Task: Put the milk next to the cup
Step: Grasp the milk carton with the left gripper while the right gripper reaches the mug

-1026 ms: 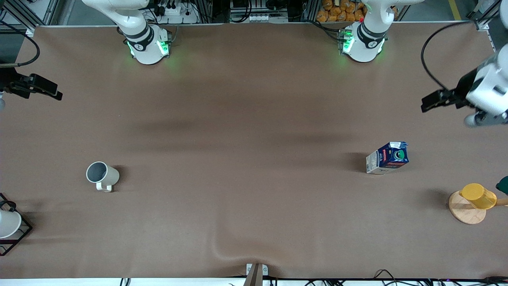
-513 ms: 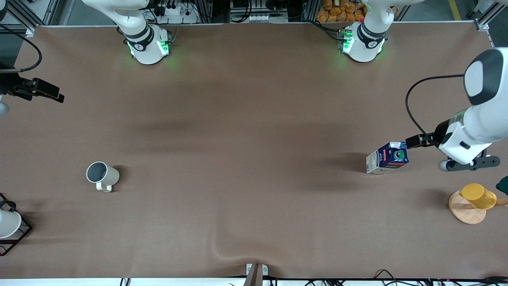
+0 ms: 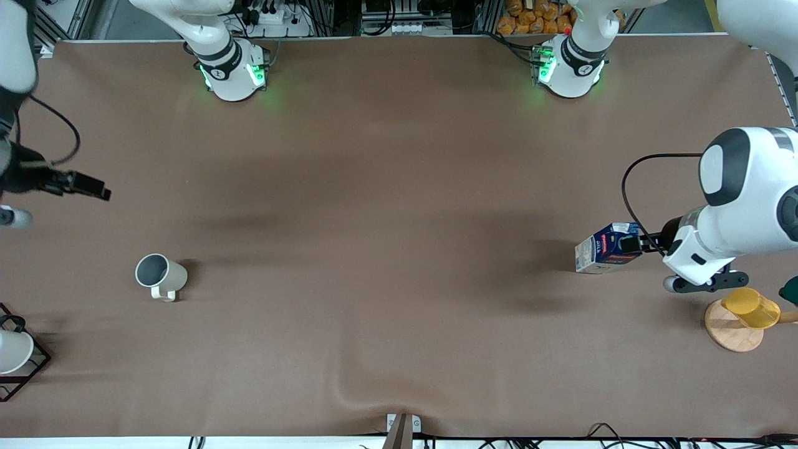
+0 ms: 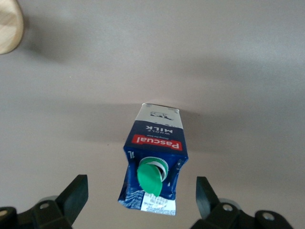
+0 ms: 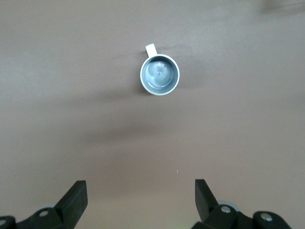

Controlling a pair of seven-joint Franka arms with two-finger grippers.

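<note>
The milk point(image 3: 606, 249) is a small dark blue and white gable-top carton with a green cap, standing toward the left arm's end of the table. My left gripper point(image 3: 634, 244) hangs at the carton's top, open, with its fingers spread either side of the capped top point(image 4: 151, 175) and not touching it. The cup point(image 3: 159, 275), off-white with a grey inside and a small handle, stands upright toward the right arm's end. My right gripper point(image 3: 100, 193) is open over bare table, apart from the cup point(image 5: 159, 75).
A yellow cup point(image 3: 750, 307) hangs on a wooden mug stand close to the left arm, nearer the front camera than the milk. A black wire rack point(image 3: 25, 368) holding a white cup point(image 3: 12, 351) stands at the right arm's end. Brown cloth covers the table.
The left arm has swung down to the milk, bringing its open gripper to the carton's top. The right gripper has drifted toward the cup. Neither gripper has changed its opening.
</note>
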